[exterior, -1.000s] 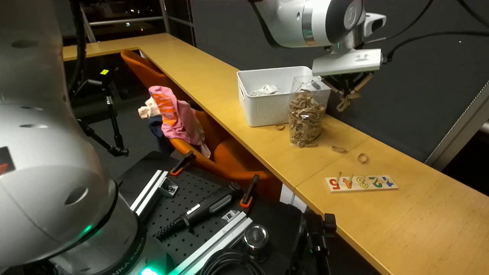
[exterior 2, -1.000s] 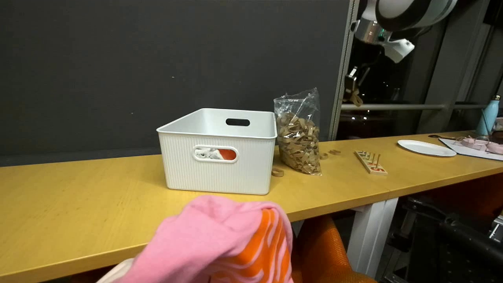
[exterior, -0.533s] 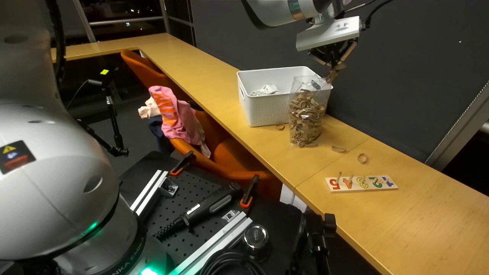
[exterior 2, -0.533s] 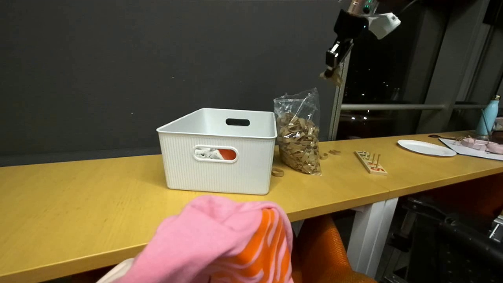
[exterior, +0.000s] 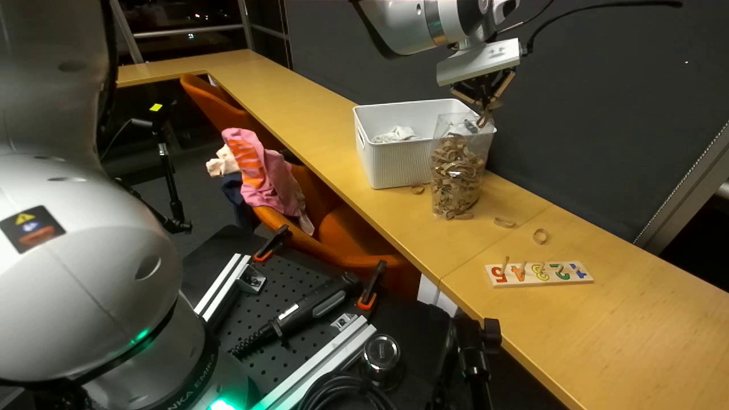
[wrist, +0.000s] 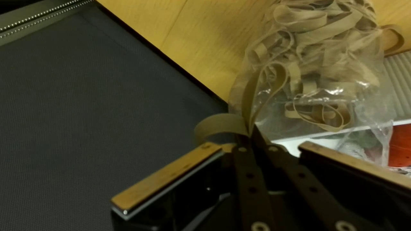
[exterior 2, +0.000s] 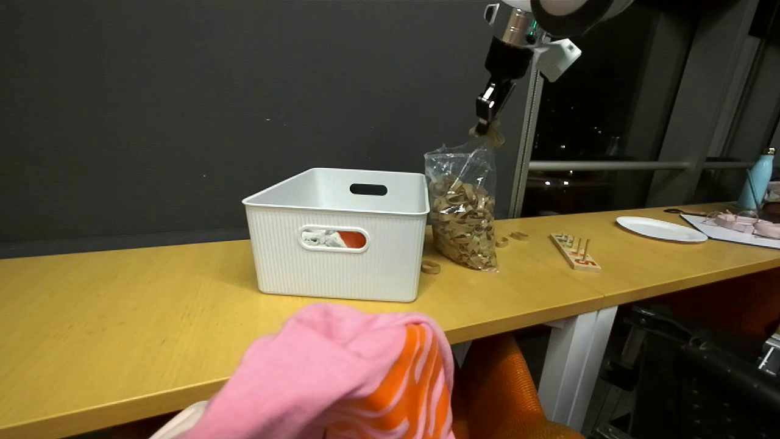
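Note:
My gripper [wrist: 252,133] is shut on tan rubber bands [wrist: 221,123], whose loops stick out past the fingertips. In both exterior views the gripper [exterior: 485,107] [exterior 2: 483,127] hangs just above the top of a clear plastic bag [exterior: 457,171] [exterior 2: 463,213]. The held bands [exterior 2: 496,135] overlap the bag's top edge in that view; whether they touch it I cannot tell. The bag stands upright, mostly filled with similar tan bands. In the wrist view the bag [wrist: 334,64] lies beyond the fingertips to the right. How many bands are held is unclear.
A white ribbed bin [exterior: 393,165] with cloth inside stands against the bag. Loose bands [exterior: 504,222] [exterior 2: 430,267] lie near the bag. A numbered peg board [exterior: 538,276], a white plate [exterior 2: 661,230] and a blue bottle [exterior 2: 757,183] are on the table. Pink clothing [exterior 2: 341,366] drapes an orange chair.
The gripper has moved from beside the bag to over its top, rising first and then coming down a little. It keeps the bands throughout. The bag and bin have not moved.

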You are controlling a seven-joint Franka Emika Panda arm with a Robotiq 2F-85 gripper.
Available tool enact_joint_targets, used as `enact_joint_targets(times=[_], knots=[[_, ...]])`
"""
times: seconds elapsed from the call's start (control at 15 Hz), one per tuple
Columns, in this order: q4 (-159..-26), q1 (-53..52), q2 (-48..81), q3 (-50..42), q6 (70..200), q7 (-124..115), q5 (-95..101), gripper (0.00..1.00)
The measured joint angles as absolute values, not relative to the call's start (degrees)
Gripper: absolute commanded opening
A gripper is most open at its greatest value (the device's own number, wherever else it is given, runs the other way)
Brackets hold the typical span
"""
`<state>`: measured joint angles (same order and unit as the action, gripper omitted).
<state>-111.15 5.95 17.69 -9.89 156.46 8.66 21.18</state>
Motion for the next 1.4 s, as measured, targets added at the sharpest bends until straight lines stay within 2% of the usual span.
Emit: enact_joint_targets(times=[1.07, 1.13, 1.2, 1.4], knots=[[-106.94, 1.82, 23.10, -10.47, 156.38, 6.85, 25.56, 0.01], [-106.96, 1.48, 23.24, -10.49, 156.36, 6.45, 25.99, 0.11], [-106.97, 1.15, 23.37, -10.51, 156.36, 6.09, 26.39, 0.29], [-107.03, 0.50, 23.62, -10.55, 156.36, 5.33, 27.01, 0.49]])
